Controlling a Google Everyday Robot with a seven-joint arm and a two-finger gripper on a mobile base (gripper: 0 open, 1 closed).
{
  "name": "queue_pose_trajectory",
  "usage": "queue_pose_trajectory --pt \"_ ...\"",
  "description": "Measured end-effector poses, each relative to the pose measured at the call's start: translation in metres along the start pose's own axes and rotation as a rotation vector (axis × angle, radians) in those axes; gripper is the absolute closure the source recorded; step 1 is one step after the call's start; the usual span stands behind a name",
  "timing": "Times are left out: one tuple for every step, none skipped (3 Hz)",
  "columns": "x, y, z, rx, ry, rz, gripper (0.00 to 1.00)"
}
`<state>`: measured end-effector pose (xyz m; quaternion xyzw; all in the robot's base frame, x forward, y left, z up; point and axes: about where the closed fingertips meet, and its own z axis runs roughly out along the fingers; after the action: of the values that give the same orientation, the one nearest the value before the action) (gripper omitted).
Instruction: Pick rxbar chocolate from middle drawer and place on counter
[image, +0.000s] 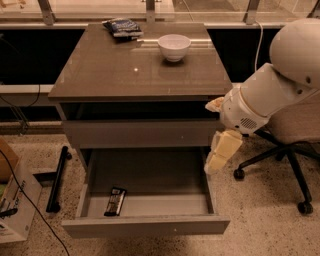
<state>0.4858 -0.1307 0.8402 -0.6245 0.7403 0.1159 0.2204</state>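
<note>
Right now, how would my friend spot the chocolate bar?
Find the grey cabinet with the shiny counter; its middle drawer is pulled out, the gripper hanging by its right wall. The rxbar chocolate lies in the drawer's front left corner. It is slim and black with pale patches, unlike the crinkly snack bag up top.

smooth white rounded arm (272, 92) segments; small perforated grille (246, 123) at wrist; cream blocky gripper (214, 136) beside the open drawer (145, 226)
</note>
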Motion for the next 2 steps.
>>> queue_pose_trajectory --pt "-0.008 -0.012 0.048 -0.037 -0.038 -0.055 0.00" --pt "-0.010 -0.019 0.085 -0.068 -0.067 -0.098 0.00"
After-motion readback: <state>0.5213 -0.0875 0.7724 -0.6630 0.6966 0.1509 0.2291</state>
